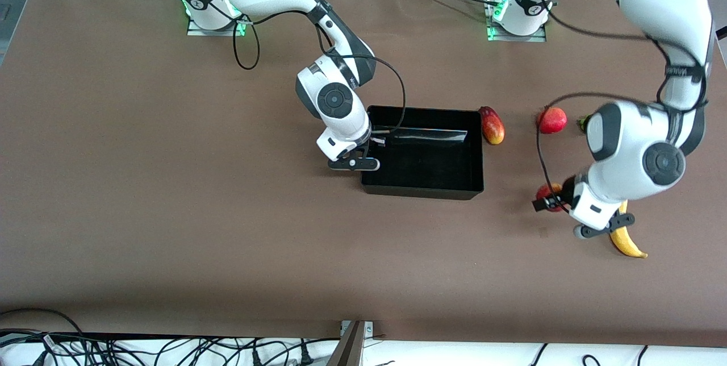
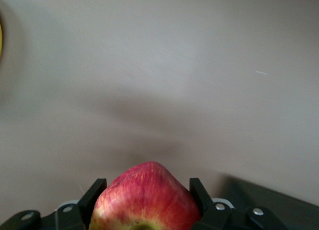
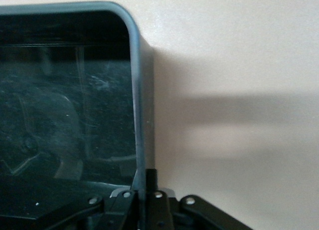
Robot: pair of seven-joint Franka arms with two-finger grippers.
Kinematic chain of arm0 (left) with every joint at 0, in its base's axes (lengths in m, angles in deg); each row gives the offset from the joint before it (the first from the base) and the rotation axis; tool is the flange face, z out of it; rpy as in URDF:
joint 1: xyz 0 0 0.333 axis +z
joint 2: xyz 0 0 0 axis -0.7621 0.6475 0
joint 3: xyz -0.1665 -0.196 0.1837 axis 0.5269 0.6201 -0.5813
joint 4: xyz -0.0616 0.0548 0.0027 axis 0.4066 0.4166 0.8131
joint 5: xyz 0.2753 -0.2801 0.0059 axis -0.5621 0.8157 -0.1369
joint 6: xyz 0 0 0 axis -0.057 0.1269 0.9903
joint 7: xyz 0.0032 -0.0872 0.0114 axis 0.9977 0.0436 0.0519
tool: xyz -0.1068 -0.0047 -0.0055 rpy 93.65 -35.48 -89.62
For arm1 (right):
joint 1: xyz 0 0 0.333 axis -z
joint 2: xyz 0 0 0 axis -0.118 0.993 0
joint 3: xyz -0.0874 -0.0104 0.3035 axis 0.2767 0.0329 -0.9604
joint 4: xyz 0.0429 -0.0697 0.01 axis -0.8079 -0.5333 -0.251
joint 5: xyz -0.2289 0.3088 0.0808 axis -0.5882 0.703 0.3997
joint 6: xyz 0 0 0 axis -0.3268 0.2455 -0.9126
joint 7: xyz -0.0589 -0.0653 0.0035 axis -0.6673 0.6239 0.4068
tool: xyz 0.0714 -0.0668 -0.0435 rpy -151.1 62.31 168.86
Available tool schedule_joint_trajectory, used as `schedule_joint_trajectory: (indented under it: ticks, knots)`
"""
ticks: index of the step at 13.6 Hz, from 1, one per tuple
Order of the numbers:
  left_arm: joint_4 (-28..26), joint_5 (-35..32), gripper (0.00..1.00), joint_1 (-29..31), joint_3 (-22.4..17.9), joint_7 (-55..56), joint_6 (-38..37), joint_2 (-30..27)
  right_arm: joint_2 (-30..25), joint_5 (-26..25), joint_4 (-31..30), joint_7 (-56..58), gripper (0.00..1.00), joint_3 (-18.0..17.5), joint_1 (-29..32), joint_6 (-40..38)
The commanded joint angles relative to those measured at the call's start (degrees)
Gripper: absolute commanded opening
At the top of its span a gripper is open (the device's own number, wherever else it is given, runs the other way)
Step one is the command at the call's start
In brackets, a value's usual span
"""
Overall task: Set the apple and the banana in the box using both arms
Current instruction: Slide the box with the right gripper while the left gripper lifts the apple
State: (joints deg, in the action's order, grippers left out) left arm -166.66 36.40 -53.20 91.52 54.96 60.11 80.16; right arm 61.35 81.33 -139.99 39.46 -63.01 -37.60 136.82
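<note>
The apple (image 1: 547, 191), red with yellowish streaks, is held between the fingers of my left gripper (image 1: 551, 199), well above the table at the left arm's end. In the left wrist view the apple (image 2: 144, 199) fills the gap between the black fingers (image 2: 95, 191). The yellow banana (image 1: 625, 241) lies on the table beside it, partly under the left hand. The black box (image 1: 421, 189) stands mid-table. My right gripper (image 1: 368, 153) is shut on the box's wall (image 3: 135, 90) at the end toward the right arm; the fingertips (image 3: 155, 179) pinch the rim.
A red-yellow mango (image 1: 493, 125) lies against the box's end toward the left arm. A round red pomegranate (image 1: 552, 120) and a small green thing (image 1: 583, 123) lie farther from the camera than the apple. Nothing shows inside the box.
</note>
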Motion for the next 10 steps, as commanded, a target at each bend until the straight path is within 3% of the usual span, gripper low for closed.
schedule_joint_trajectory:
  ticks: [1,5,8,10]
  knots:
    - [-2.42,1.22,0.0,-4.26,2.59,13.88,-3.59,-5.47,0.37,1.23,1.49,0.85,1.0,1.03,-0.19,0.48]
    - [-2.59,1.66,0.0,-6.38,9.52,25.69,-2.64,-4.09,-6.3,0.79,1.49,6.91,1.0,1.3,5.86,-7.23]
    - [-3.38,1.66,0.0,-10.85,10.24,31.04,1.13,-1.54,-13.32,0.61,1.23,11.56,1.0,3.84,11.31,-12.69]
    - [-5.65,0.79,0.0,-13.84,10.24,35.26,7.09,0.14,-17.9,0.62,1.05,14.99,1.0,7.43,12.99,-20.15]
